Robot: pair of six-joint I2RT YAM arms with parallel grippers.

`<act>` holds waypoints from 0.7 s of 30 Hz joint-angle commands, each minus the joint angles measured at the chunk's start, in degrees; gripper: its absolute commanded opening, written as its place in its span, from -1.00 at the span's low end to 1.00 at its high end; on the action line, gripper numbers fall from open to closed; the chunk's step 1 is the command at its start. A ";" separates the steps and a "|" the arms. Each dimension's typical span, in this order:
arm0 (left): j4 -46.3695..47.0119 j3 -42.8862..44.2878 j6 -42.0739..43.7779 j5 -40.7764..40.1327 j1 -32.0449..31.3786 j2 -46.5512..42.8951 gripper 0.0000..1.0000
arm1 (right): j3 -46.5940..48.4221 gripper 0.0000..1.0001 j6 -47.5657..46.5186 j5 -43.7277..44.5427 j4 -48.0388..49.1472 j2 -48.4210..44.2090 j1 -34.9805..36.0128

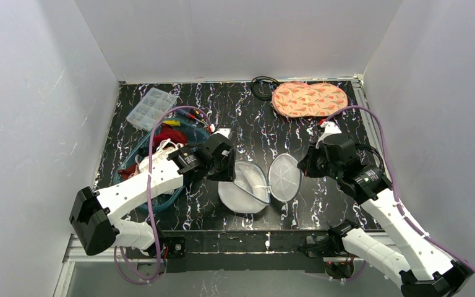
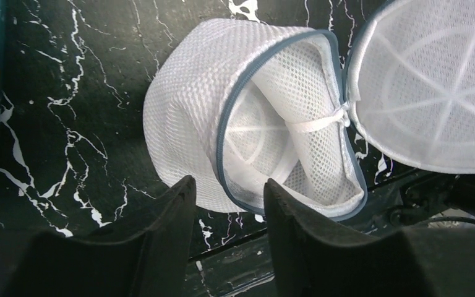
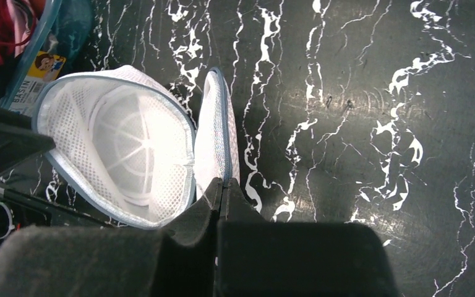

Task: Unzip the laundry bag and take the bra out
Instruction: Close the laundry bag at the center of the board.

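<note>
The white mesh laundry bag (image 1: pixel 242 190) lies on its side near the table's front edge, unzipped. Its round lid (image 1: pixel 284 177) is swung open to the right. In the left wrist view the bag (image 2: pixel 185 117) shows its blue-grey rim, and its white mesh side wall with a thin white seam band bulges inward; I cannot see the bra. My left gripper (image 2: pixel 226 185) is open and empty, its fingers astride the bag's lower left rim. My right gripper (image 3: pixel 222 182) is shut on the lid's edge (image 3: pixel 216 136), beside the open bag (image 3: pixel 117 148).
A teal basin (image 1: pixel 193 131) with red and white clothes stands at the left under my left arm. A clear plastic organiser box (image 1: pixel 151 107) lies at the back left. A black cable (image 1: pixel 263 88) and an orange patterned pouch (image 1: pixel 309 99) lie at the back.
</note>
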 commanded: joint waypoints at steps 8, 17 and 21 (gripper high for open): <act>-2.17 3.44 -0.59 -6.00 -0.15 1.62 -0.71 | 8.15 -0.97 -2.56 -10.05 1.00 0.84 -0.10; -2.04 6.45 -0.04 -4.59 -0.11 3.82 -1.00 | 16.42 -0.97 -4.04 -12.46 -0.42 3.60 -0.08; -2.19 10.79 -0.11 -2.04 -0.12 2.85 -1.00 | 23.54 -0.97 -3.95 -7.63 -1.72 6.23 -0.10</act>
